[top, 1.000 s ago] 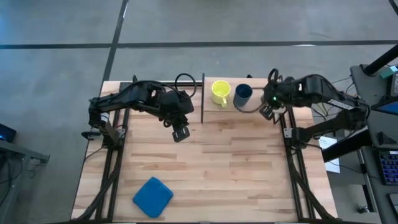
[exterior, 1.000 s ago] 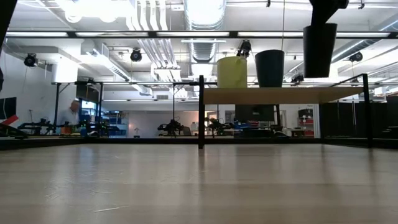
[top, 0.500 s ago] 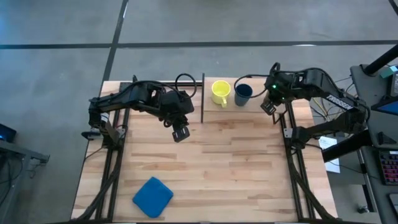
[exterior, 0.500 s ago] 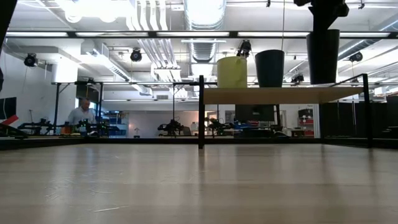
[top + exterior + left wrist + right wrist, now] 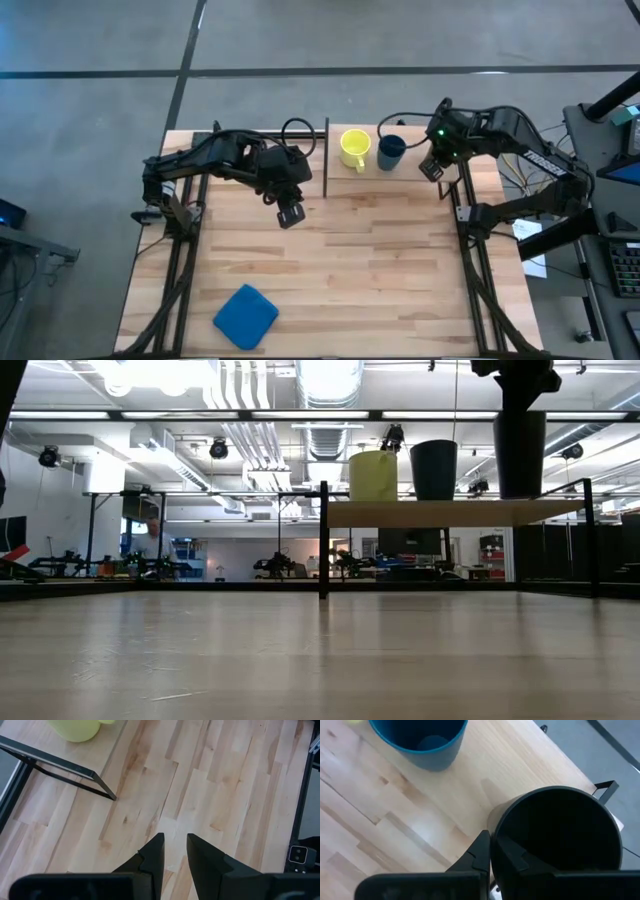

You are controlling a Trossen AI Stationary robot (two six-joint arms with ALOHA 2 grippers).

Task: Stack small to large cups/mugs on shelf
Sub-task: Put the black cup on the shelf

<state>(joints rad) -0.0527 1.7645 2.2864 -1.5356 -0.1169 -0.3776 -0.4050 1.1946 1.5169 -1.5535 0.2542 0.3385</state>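
Note:
The yellow mug (image 5: pixel 353 148) and the dark blue cup (image 5: pixel 391 150) stand upright side by side on the light wood shelf (image 5: pixel 385 185). In the low view the mug (image 5: pixel 373 475) is left of the blue cup (image 5: pixel 433 470). My right gripper (image 5: pixel 430 167) is shut on the taller black cup (image 5: pixel 520 455) over the shelf's right end. The cup's base is at the shelf top (image 5: pixel 450 512); whether it rests there I cannot tell. My left gripper (image 5: pixel 290 212) hangs over the table left of the shelf, empty, its fingers a narrow gap apart (image 5: pixel 175 851). My right gripper holds the black cup by its rim and wall (image 5: pixel 495 827), on the side toward the blue cup (image 5: pixel 422 740). One finger (image 5: pixel 481 847) is outside the wall and the other (image 5: pixel 512 856) inside. The fingers come from above, pointing down. The cup is upright.
A flat blue cloth (image 5: pixel 245 315) lies near the table's near left corner. The shelf's thin dark upright (image 5: pixel 323 540) stands at its left end. Dark frame rails (image 5: pixel 462 215) run along the table's sides. The room beyond the table shows in the low view.
My right gripper has gone down and a little toward the table's far edge with the black cup, which stays upright. The cup's base has come down from just above the shelf to the level of the shelf top.

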